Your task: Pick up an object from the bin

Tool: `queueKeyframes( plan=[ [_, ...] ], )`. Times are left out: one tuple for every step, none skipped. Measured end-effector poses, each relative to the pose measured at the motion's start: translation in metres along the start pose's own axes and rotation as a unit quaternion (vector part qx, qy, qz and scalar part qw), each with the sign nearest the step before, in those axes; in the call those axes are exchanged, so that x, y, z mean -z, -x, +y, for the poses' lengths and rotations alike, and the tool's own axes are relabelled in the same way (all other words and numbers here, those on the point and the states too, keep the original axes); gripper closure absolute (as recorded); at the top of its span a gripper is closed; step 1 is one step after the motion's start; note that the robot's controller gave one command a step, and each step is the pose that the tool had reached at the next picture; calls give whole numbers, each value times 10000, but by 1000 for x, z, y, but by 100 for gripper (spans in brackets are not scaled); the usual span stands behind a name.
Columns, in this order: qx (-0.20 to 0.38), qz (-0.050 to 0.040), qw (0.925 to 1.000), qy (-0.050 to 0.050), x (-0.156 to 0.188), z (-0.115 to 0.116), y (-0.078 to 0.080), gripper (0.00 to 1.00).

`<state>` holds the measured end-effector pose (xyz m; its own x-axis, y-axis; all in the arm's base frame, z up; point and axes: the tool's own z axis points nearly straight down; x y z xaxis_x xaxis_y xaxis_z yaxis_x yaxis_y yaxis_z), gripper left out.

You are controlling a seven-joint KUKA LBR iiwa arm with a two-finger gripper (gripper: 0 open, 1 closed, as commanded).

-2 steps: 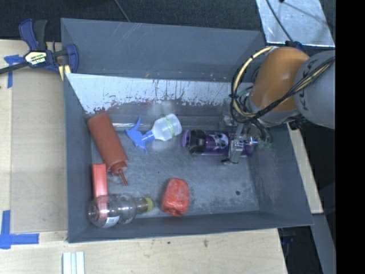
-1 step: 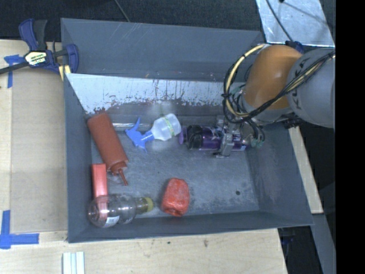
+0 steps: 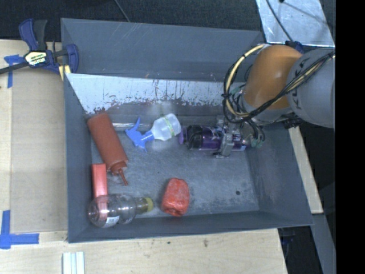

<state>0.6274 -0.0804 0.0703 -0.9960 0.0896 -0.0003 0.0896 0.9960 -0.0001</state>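
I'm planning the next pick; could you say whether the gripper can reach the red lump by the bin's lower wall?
Probably yes: the red lump lies apart on open bin floor, nothing between it and the gripper.

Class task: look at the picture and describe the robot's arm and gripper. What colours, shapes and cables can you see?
The arm is a thick, smooth grey tube. At its wrist sits a glossy orange cover, dome-shaped. Thin black and yellow cables loop around that cover in wide arcs. The gripper beyond it is small, dark and metallic.
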Motion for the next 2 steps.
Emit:
queueKeyframes(
  plan=[
    [0, 8, 10000, 1, 3, 0, -1, 100],
    [0, 37, 10000, 3, 19, 0, -3, 100]
  ],
)
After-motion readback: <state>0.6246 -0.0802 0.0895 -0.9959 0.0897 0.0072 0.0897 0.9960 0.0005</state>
